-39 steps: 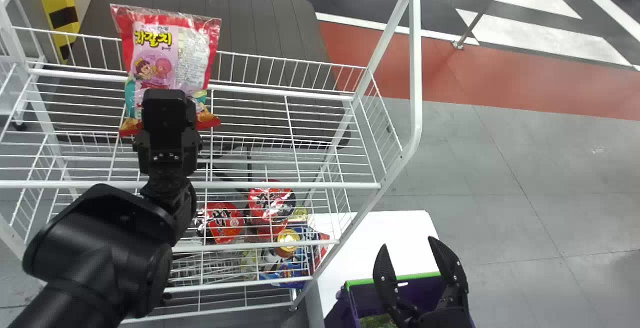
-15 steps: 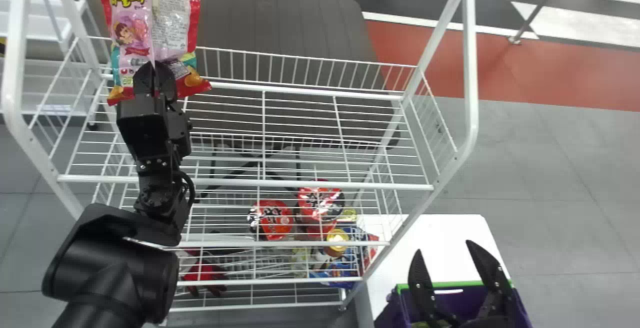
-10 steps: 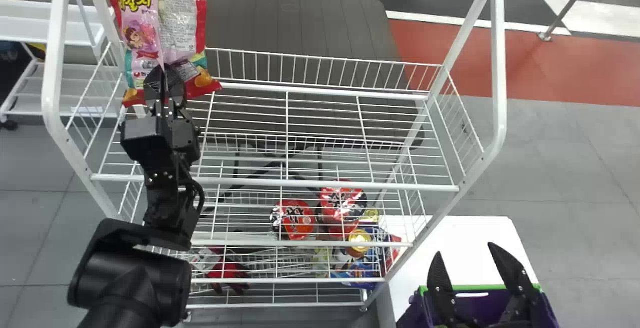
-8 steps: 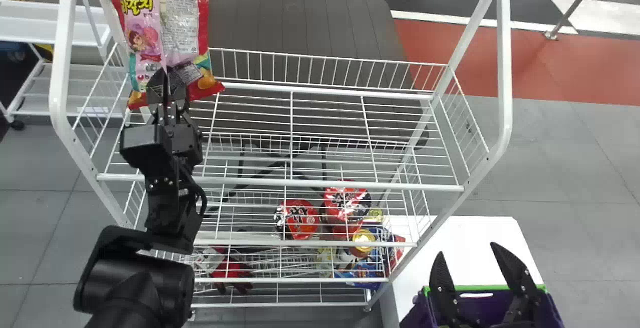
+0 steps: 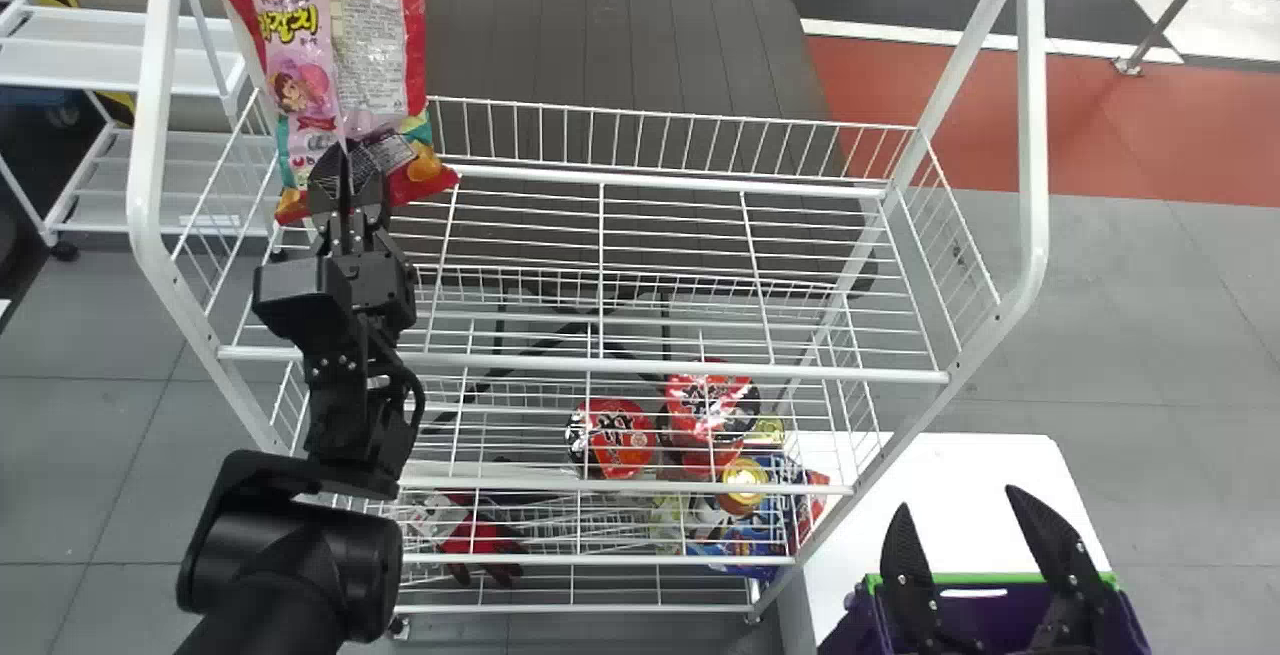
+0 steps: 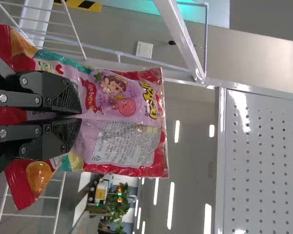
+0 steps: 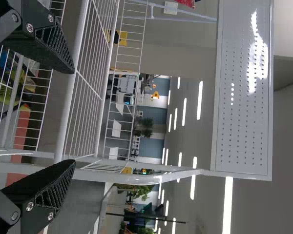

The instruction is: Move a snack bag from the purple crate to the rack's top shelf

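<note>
Head view: the snack bag (image 5: 370, 45) is being held upright by the left claw (image 5: 344, 170) by the left end of the rack's top shelf (image 5: 600, 365); the right claw (image 5: 957, 498) is being kept open near the purple crate (image 5: 980, 625). Left wrist view: the bag's lower part is being pinched, its glossy red edges, lilac front, cartoon figures, pale text panel and teal-and-orange corners being displayed. Right wrist view: two parted fingers (image 7: 51, 44) are being shown beside white wire mesh (image 7: 90, 87).

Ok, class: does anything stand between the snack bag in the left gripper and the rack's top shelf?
Nothing visible does. The left gripper holds the snack bag at the top shelf's left end, in front of its back wire rail.
</note>
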Controlling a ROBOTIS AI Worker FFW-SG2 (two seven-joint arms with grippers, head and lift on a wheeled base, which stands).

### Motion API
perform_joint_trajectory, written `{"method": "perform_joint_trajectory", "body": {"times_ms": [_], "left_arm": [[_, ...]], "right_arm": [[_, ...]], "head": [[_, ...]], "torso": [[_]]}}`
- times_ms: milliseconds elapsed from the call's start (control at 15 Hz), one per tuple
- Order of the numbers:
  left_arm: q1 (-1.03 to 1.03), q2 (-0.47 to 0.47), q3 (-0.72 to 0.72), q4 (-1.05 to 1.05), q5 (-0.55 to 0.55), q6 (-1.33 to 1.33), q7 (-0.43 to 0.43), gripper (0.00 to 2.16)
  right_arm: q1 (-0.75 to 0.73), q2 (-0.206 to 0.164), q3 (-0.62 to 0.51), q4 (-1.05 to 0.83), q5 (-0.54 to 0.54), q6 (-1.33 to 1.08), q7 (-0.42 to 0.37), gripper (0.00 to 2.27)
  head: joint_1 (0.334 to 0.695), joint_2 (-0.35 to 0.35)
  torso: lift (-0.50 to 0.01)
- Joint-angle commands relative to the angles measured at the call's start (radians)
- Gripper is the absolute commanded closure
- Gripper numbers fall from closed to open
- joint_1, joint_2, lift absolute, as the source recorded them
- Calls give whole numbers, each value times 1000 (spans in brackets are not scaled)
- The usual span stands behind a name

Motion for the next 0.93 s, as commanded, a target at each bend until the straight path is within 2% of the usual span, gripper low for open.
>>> {"method": "perform_joint_trajectory", "body": {"times_ms": [0,867], "left_arm": [[-25,-3,0,61,3,-25,0,1028],[-73,-3,8,177,3,-46,-46,1025]], "right_arm": [[-1,2,3,0,1,-3,1,188],[-4,2,10,17,1,-40,1,188]], "head": [[695,-122],[695,-105]], "torso": [[0],[0]]}}
